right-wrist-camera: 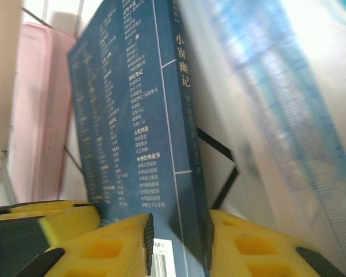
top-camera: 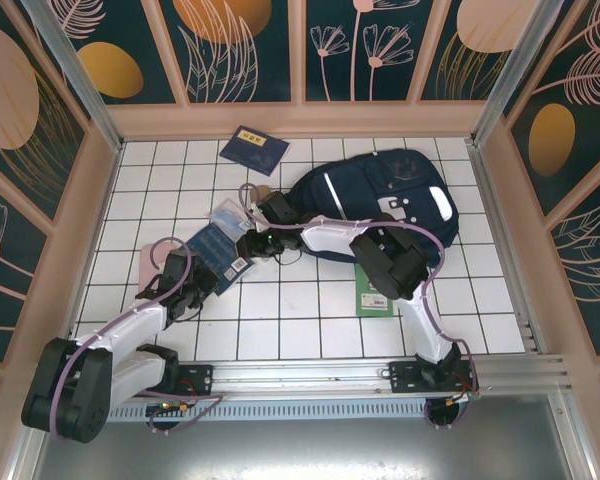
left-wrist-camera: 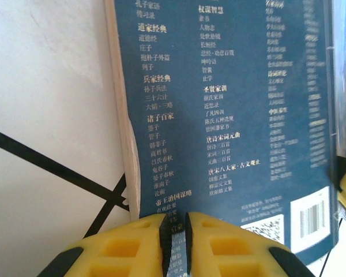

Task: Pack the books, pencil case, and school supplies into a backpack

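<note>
The backpack [top-camera: 380, 195] is the biggest thing on the white tiled table [top-camera: 310, 320]. There is one, lying flat. From above it cannot be made out whether its opening faces the books.

There are two navy books. The labelled book [top-camera: 253, 150] lies beyond the backpack's left end, close to the back wall and apart from both arms. The held book [top-camera: 212, 255] sits left of the backpack, with both arms reaching to it. Its long axis runs slantwise, the near end pointing toward the backpack and the far end angled away from it.

The left gripper [left-wrist-camera: 176, 236] is closed over the cover near the book's near-left corner, its yellow pads away from the barcode. The right gripper [right-wrist-camera: 179, 242] straddles the spine at that same end, with a pad pressed to each side, so it grasps the book. The right arm lies between book and backpack and is the nearer one, so carrying the book over likely means a sideways sweep to the right.

One clear packet [top-camera: 228, 213] rests at the held book's far end, between it and the backpack. One green booklet [top-camera: 375, 292] lies just at the backpack's near edge, partly under the right arm. One flat pink item [top-camera: 148, 265] lies on the held book's far side from the backpack.
</note>
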{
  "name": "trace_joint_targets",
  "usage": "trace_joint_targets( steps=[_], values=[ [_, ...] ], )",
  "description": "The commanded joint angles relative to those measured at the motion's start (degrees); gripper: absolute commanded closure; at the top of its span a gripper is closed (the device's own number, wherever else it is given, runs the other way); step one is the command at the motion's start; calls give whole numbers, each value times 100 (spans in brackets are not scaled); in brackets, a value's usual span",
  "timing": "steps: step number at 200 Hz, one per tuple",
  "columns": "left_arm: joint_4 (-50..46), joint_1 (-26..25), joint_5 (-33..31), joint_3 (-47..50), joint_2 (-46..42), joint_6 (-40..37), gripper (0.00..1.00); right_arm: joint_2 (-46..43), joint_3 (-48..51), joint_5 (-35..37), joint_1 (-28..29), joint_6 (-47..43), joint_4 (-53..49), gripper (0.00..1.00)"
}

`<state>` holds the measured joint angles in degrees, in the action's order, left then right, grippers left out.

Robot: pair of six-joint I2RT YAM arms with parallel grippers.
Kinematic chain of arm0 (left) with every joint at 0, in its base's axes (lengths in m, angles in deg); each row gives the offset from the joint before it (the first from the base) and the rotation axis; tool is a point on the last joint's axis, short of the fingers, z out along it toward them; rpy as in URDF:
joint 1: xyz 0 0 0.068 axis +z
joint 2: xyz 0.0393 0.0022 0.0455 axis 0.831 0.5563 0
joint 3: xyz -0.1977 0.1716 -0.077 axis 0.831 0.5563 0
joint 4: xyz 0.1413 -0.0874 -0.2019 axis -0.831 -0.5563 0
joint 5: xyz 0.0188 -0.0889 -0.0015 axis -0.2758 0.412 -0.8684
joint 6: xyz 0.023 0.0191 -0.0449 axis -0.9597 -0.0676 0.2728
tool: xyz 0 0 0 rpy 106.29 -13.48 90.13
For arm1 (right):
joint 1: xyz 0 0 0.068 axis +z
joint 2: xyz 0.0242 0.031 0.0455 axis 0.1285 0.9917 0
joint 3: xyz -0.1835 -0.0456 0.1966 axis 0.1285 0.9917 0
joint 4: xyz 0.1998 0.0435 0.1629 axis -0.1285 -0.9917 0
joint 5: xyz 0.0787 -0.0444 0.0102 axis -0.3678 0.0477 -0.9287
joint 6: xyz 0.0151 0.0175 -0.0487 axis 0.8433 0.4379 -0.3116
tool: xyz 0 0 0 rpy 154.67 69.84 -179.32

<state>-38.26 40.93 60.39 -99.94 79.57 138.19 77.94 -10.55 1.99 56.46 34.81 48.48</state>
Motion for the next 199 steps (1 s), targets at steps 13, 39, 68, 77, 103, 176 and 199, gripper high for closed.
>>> trace_joint_targets(
  steps=[13, 39, 68, 77, 103, 176, 199],
  values=[
    [-432, -38, 199, 340, 235, 48, 81, -444, 127, -1450, 497, -9, 282, 69],
    [-454, -38, 180, 341, 182, 48, 81, -326, 113, -1231, 487, -73, 11, 70],
    [-518, -33, 163, 320, 114, 42, 81, -383, 210, -1067, 438, -92, 6, 77],
    [-565, -34, 168, 297, 83, 34, 81, -430, 219, -976, 412, -107, -12, 81],
    [-814, -38, 103, 99, -141, -21, 81, -593, 211, -732, 290, -112, -88, 98],
    [-878, -7, 417, -1231, -764, 41, 48, -1650, 574, -331, -429, 9, -40, 100],
    [-137, 66, 904, -1434, -619, 216, 30, -1958, 669, -540, -695, 129, 66, 100]
  ],
)
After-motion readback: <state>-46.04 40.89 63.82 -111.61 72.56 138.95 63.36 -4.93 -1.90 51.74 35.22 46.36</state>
